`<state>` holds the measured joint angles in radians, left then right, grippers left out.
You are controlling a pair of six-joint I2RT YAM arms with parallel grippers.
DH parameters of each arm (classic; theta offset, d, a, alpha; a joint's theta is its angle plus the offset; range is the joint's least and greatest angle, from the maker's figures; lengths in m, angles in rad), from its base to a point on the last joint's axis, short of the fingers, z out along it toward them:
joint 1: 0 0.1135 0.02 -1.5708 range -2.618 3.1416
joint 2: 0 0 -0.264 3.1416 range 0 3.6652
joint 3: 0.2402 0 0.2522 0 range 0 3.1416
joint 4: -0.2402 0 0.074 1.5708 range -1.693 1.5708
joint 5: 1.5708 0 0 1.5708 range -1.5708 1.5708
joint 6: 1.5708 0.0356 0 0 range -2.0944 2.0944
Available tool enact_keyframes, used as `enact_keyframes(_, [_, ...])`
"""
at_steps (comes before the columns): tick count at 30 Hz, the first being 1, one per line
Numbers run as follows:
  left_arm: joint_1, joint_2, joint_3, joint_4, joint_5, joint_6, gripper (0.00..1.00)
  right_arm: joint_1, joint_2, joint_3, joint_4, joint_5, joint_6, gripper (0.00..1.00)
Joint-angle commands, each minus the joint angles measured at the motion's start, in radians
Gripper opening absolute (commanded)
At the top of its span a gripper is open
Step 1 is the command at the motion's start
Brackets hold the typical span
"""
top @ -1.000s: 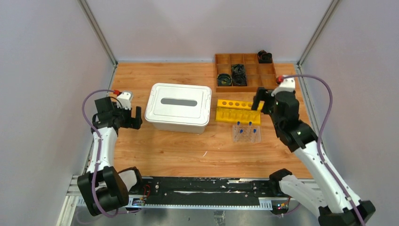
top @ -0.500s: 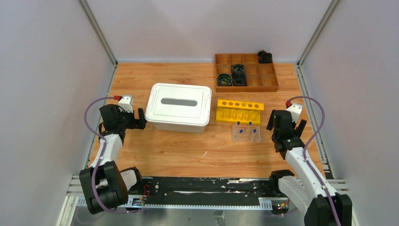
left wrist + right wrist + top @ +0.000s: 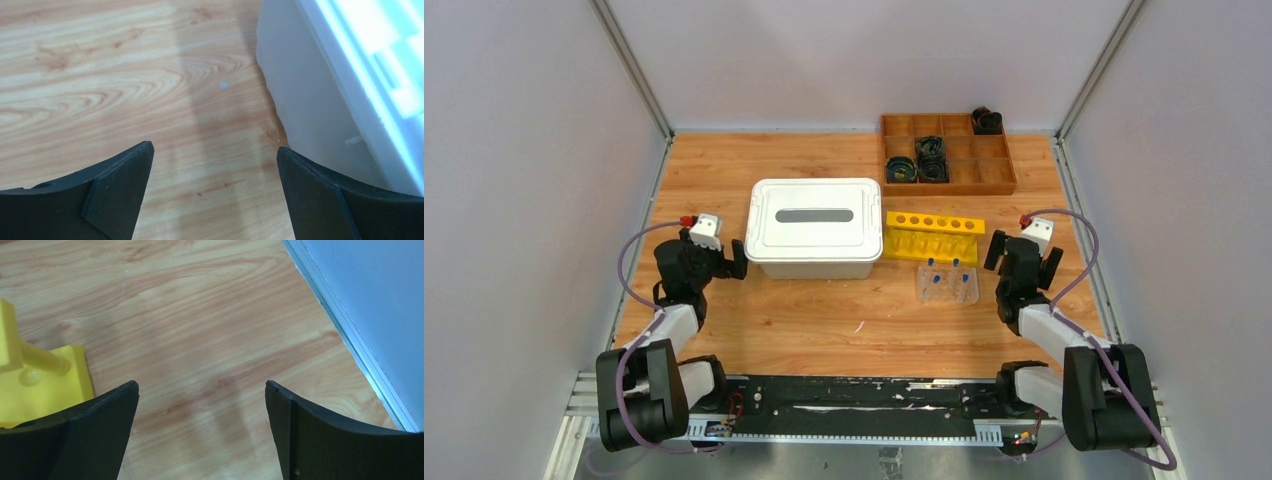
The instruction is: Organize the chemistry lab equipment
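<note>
Several blue-capped clear tubes [image 3: 946, 279] stand in a clear holder in front of a yellow tube rack [image 3: 934, 236]. The rack's right end shows in the right wrist view [image 3: 35, 385]. My left gripper [image 3: 724, 262] is open and empty, low over the table at the left side of a white lidded box [image 3: 812, 238]. In the left wrist view [image 3: 212, 147] the box wall [image 3: 310, 110] is close by its right finger. My right gripper [image 3: 1024, 256] is open and empty, right of the tubes, over bare wood [image 3: 201, 384]. Beakers, dish, triangle frame are out of view.
A wooden compartment tray [image 3: 999, 178] with black coiled items sits at the back right. A thin pale sliver [image 3: 860, 326] lies on the table in front of the box. The cell's right wall rail [image 3: 350, 345] runs close to my right gripper.
My right gripper pulled back from the rack's right end toward the near edge and lowered. My left gripper moved right and down beside the box. The box now sits slightly further right and squarer.
</note>
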<state>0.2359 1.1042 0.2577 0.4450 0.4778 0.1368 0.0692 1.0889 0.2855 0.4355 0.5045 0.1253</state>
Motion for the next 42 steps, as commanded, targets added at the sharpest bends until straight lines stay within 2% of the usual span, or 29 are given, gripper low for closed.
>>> enact_keyframes(1, [-0.02,0.009,0.001,0.179,-0.041,-0.035,1.0,-0.019,0.06,-0.036,0.259,-0.07,-0.056,0.99])
enact_keyframes(7, [-0.028,0.077,-0.018,0.357,-0.112,-0.108,1.0,-0.022,0.086,-0.039,0.306,-0.133,-0.097,0.97])
enact_keyframes(12, [-0.03,0.155,0.003,0.429,-0.129,-0.188,1.0,-0.022,0.083,-0.075,0.382,-0.192,-0.135,0.96])
enact_keyframes(15, [-0.061,0.234,-0.06,0.653,-0.149,-0.212,1.0,-0.019,0.109,-0.091,0.449,-0.2,-0.156,0.96])
enact_keyframes(17, [-0.096,0.217,-0.058,0.612,-0.182,-0.17,1.0,-0.019,0.137,-0.102,0.496,-0.194,-0.156,0.97])
enact_keyframes(20, [-0.147,0.21,-0.09,0.646,-0.254,-0.127,1.0,-0.019,0.211,-0.157,0.662,-0.213,-0.167,0.98])
enact_keyframes(21, [-0.164,0.226,-0.107,0.672,-0.282,-0.101,1.0,-0.018,0.26,-0.179,0.764,-0.234,-0.188,1.0])
enact_keyframes(23, [-0.184,0.3,-0.132,0.822,-0.308,-0.112,1.0,-0.007,0.355,-0.204,0.923,-0.215,-0.21,1.0])
enact_keyframes(24, [-0.186,0.296,-0.116,0.782,-0.313,-0.109,1.0,-0.005,0.349,-0.196,0.907,-0.2,-0.208,1.0])
enact_keyframes(26, [-0.195,0.248,-0.056,0.585,-0.326,-0.082,1.0,-0.006,0.291,-0.148,0.718,-0.173,-0.177,1.0])
enact_keyframes(28, [-0.207,0.279,-0.074,0.672,-0.34,-0.09,1.0,-0.012,0.273,-0.086,0.578,-0.171,-0.158,1.0])
enact_keyframes(31, [-0.207,0.263,-0.066,0.632,-0.333,-0.081,1.0,-0.011,0.3,-0.07,0.587,-0.161,-0.166,1.0])
enact_keyframes(42, [-0.207,0.272,-0.073,0.659,-0.333,-0.086,1.0,-0.011,0.293,-0.066,0.564,-0.161,-0.165,1.0])
